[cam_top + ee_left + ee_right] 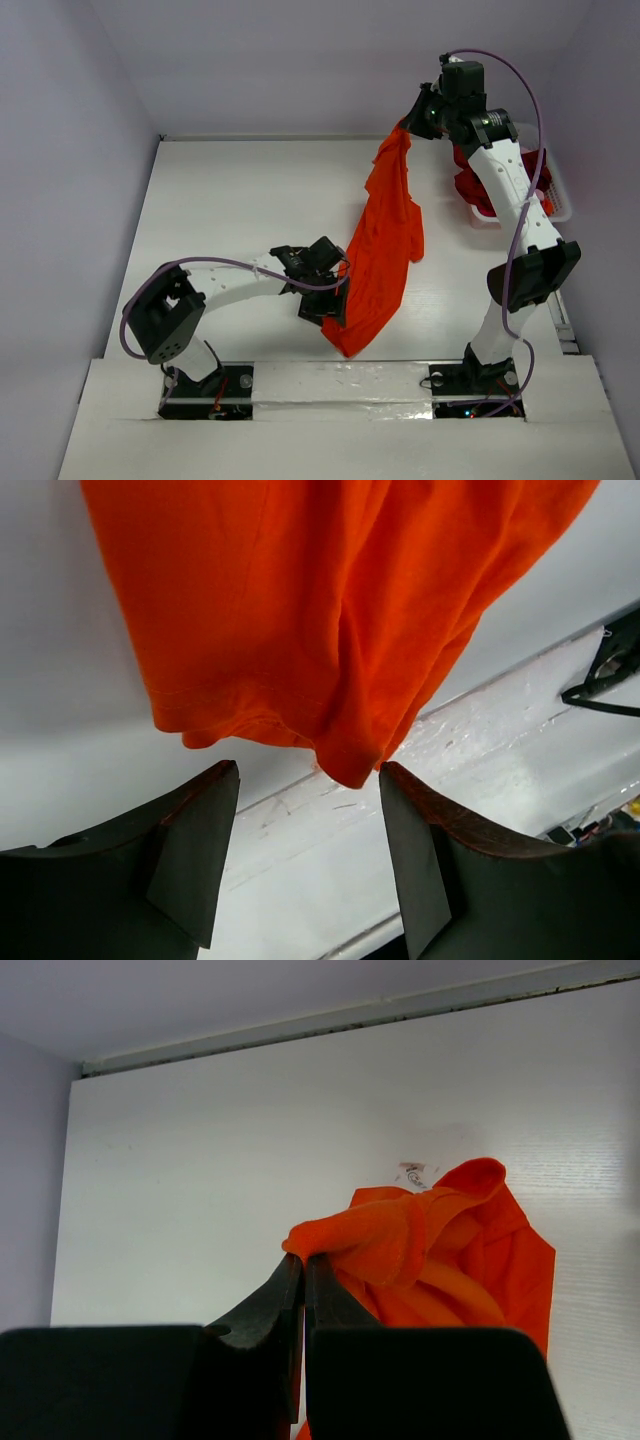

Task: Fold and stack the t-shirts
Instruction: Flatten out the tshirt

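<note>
Your right tool (303, 1265) clamps the orange t-shirt (385, 240) aloft. Your left tool (308, 772) gapes at its hem: enclose the hanging corner, then close.

No text, brand or number legible anywhere. Only a small greyish mark (412, 1174) noted on the table (200, 1160), just beyond the orange shirt (470, 1270), too blurred to read.

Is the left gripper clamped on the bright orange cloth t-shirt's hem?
No: the left gripper stands open, its fingers apart, and the bright orange cloth t-shirt hangs with its hem free near their tips.
</note>
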{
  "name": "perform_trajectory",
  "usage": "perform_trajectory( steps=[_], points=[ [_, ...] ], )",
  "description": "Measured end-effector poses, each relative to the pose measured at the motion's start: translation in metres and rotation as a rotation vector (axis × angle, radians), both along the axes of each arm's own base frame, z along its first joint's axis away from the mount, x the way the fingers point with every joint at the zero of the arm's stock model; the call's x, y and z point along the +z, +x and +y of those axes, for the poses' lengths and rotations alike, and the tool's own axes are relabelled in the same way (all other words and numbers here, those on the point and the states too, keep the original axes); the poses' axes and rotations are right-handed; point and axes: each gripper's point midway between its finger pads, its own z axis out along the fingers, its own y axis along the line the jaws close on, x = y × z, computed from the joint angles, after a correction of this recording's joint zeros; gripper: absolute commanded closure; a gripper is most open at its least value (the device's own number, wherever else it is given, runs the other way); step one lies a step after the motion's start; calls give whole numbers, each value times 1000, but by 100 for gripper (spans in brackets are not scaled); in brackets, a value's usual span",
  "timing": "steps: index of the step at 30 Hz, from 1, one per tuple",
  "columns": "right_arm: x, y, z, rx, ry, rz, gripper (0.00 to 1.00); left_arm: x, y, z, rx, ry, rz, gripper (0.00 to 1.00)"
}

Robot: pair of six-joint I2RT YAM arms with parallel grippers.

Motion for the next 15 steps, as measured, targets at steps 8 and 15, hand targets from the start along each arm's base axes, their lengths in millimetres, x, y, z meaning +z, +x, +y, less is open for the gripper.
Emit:
perform_trajectory(
  steps=[8, 15],
  points=[
    [0, 0, 0, 0, 0, 0, 100, -4, 7, 4, 12, 31, -35, 63],
    [0, 0, 0, 1, 1, 0, 100, 1, 13, 0, 16, 23, -62, 74]
  ],
)
